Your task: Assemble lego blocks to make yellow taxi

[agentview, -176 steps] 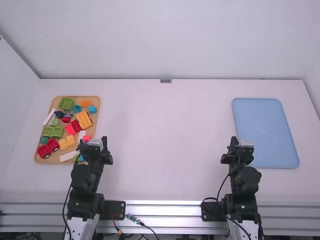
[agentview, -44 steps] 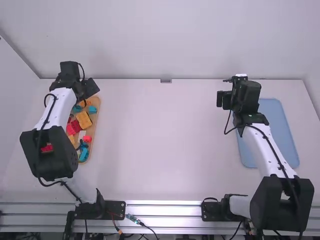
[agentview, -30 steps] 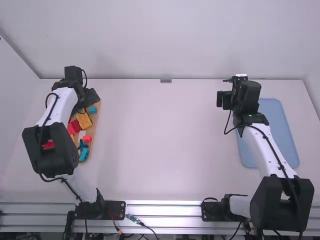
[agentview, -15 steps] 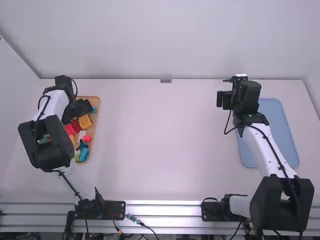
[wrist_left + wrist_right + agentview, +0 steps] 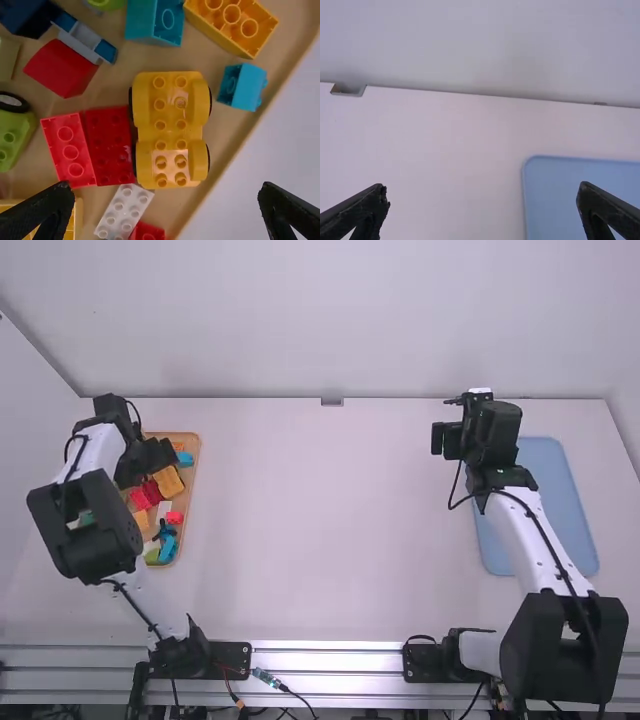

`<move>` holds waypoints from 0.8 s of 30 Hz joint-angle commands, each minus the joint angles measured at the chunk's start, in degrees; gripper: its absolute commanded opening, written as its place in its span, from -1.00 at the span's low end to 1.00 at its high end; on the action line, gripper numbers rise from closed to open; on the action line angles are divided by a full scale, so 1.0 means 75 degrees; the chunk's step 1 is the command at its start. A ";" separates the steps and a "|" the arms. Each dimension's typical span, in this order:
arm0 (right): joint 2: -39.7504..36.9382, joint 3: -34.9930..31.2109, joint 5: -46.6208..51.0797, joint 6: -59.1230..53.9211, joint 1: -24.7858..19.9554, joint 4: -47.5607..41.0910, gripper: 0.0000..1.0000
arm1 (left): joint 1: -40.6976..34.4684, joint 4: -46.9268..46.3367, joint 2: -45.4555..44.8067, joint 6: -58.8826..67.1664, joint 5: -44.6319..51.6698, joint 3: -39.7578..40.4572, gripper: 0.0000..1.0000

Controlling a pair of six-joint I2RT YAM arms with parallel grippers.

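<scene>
White table [image 5: 330,510], pale wall behind, parts on a wooden tray [image 5: 197,455] at the left of the frame, probably to keep them within the left arm's reach. Blue mat [image 5: 540,480] at right is maybe for the finished taxi (just my guess). The yellow wheeled base [image 5: 169,131] sits on the tray, snug beside the dark red block [image 5: 109,145]. Left gripper [image 5: 166,192] is over the tray pointing down, fingers wide apart and holding nothing, likely so they can straddle a part; how high it hovers is hard to judge. Right gripper [image 5: 483,192] is at upper right, fingers apart too, aimed toward the wall, well out of the picking zone.
</scene>
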 commanded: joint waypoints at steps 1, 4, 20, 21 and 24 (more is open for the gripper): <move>0.0022 0.0149 -0.0020 0.0012 0.0023 0.0006 0.99 | -0.0032 -0.0017 0.0154 0.0028 0.0090 0.0178 0.98; 0.0022 0.0149 -0.0020 0.0012 0.0020 0.0009 0.99 | -0.0029 -0.0029 0.0154 -0.0062 0.0098 0.0178 0.98; 0.0022 0.0149 -0.0020 0.0017 0.0023 0.0058 0.99 | -0.0131 0.0420 0.1014 -0.0272 0.0142 0.0175 0.98; 0.0022 0.0149 -0.0020 0.0015 0.0023 0.0058 0.99 | -0.0131 0.0385 0.1075 -0.0286 0.0136 0.0175 0.98; 0.0022 0.0149 -0.0023 0.0015 0.0023 0.0058 0.99 | -0.0131 0.0396 0.1131 -0.0286 0.0092 0.0175 0.94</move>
